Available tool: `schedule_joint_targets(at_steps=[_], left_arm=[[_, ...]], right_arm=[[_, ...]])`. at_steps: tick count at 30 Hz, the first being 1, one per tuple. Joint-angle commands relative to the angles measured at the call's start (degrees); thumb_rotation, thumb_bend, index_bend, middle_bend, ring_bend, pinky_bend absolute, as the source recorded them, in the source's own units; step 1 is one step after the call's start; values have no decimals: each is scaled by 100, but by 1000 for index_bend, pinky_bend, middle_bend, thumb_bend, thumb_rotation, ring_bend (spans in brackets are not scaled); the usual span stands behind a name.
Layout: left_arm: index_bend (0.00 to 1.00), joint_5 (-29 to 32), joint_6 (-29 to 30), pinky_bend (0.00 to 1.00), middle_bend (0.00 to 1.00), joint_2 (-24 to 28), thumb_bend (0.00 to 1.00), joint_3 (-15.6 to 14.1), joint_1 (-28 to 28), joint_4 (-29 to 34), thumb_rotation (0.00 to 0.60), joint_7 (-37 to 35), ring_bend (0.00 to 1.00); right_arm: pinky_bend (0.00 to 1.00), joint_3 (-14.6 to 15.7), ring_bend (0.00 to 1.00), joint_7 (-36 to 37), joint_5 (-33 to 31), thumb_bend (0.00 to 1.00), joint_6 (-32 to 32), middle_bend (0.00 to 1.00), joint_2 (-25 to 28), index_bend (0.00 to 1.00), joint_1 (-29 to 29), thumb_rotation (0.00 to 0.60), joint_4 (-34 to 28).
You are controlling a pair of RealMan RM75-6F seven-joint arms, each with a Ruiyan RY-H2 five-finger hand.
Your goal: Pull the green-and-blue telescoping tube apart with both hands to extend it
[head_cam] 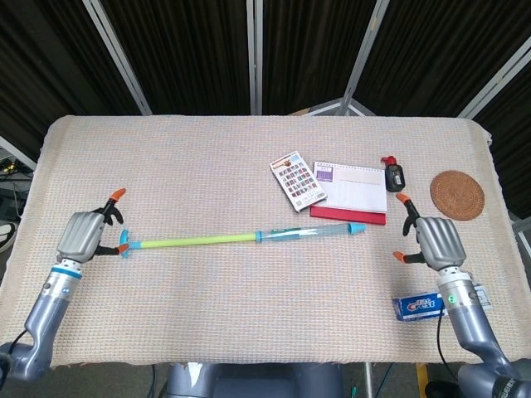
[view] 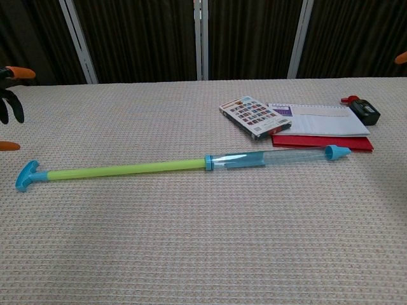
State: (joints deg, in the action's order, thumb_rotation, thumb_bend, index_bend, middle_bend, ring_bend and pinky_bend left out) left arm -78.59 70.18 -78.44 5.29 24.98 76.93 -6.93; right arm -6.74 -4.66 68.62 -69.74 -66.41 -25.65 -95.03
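The telescoping tube [head_cam: 241, 239] [view: 172, 166] lies extended flat on the table: a green rod with a blue T-end [view: 27, 175] at the left and a clear blue sleeve ending in a blue cap [view: 337, 152] at the right. My left hand [head_cam: 85, 235] hovers just left of the T-end with its orange-tipped fingers [view: 11, 73] spread, holding nothing. To the right of the cap, my right hand [head_cam: 436, 243] is likewise open and apart from the tube. In the chest view only fingertips show at the frame edges.
A colourful card box [head_cam: 296, 180], a white notepad on a red folder [head_cam: 350, 192] and a small black-red device [head_cam: 395, 175] lie behind the tube's right end. A round woven coaster [head_cam: 457, 195] sits far right. A toothpaste box [head_cam: 440, 303] lies near my right wrist.
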Motion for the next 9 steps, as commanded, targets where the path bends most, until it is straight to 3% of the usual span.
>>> schedule_joint_targets(at_steps=[1,9], left_arm=[[0,-66,648,8,0,681,0,-197,-610,1004,600,491,0],[0,-271,1431,0,0,1180,0,-495,-1243,1912,600,1019,0]], right_arm=[[21,370,32,710,1157,0,-1114,20,172,0,696,600,312],[0,624,0,731,1775,0,-1910,0,209,0,1231,600,576]])
